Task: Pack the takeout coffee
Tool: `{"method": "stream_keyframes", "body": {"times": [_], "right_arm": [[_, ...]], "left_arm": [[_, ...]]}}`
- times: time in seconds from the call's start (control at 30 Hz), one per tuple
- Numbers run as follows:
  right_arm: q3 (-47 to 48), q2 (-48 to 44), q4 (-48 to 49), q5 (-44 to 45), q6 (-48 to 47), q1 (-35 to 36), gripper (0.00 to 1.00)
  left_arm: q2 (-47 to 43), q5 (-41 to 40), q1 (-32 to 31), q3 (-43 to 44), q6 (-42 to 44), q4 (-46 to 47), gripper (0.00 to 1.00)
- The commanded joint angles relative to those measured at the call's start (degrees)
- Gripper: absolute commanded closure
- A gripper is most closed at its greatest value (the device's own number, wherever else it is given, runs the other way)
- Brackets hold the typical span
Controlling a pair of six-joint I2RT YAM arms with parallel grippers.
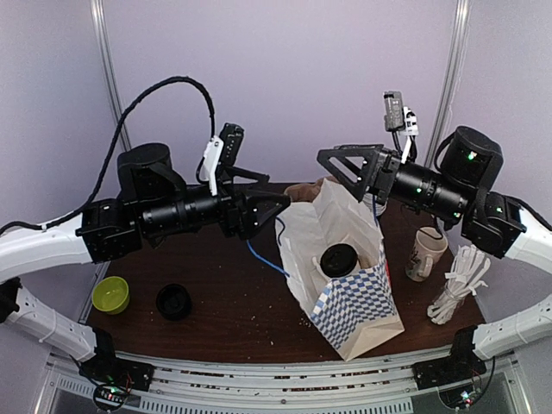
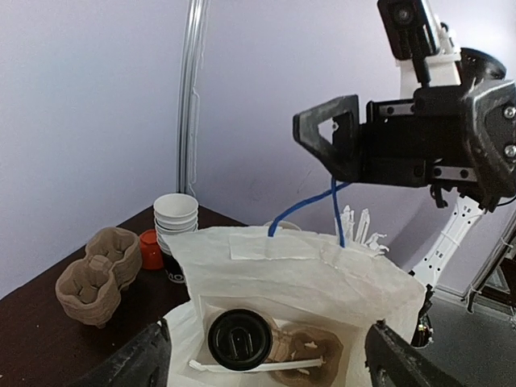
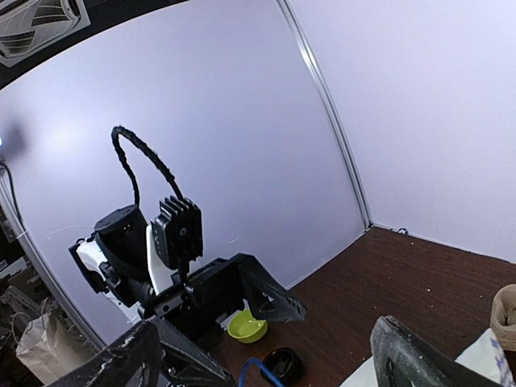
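We start with the table [image 1: 226,315], dark wood, both arms reaching over its far half. The left gripper [image 2: 270,363] hangs left of the middle with its jaws spread wide and nothing between them. The right gripper [image 1: 343,171] hangs toward the far edge, above the bag's far rim, also wide apart and empty.

The paper bag [image 1: 366,306], white with blue checks, stands open right of centre, toward the near edge. The takeout coffee [image 1: 338,260] is inside it, only its black lid showing. From the left wrist view it looks upright, with brown cardboard beside it at the bottom of the bag. We judge the packing itself done, and what remains is to get the arms clear of the bag, or to tidy its mouth.

To do that well, we would lift each arm up first and only then pull it back. The bag is light paper and tall, so a sideways brush on its rim could tip it and spill the cup. We would also keep the fingers away from the blue handle cord [image 1: 263,252], which loops out toward the left gripper and could snag.

The mug [image 1: 425,253] stands at the right edge and the green bowl [image 1: 110,294] near the left near corner. Only the bowl is well apart from the bag.
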Motion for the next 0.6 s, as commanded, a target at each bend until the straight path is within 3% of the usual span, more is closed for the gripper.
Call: {"method": "stream_keyframes", "body": {"times": [0.0, 0.2, 0.37, 0.57], "right_arm": [[3.9, 1.2, 2.9, 8.4, -3.0, 1.8, 0.07], [4.8, 1.4, 2.7, 8.7, -4.1, 2.3, 0.07], [2.7, -1.8, 5.9, 1.3, -5.3, 2.3, 0.03], [5.2, -3.3, 1.3, -3.7, -6.4, 2.2, 0.02]], "left_arm": [[1.6, -1.8, -0.2, 0.0, -2.0, 1.3, 0.13], [2.1, -3.5, -0.2, -0.1, -3.8, -0.4, 0.12], [0.6, -6.9, -0.2, -0.5, -3.3, -1.4, 0.11], [0.3, -7.4, -0.1, 0.7, -0.6, -2.1, 0.09]]}}
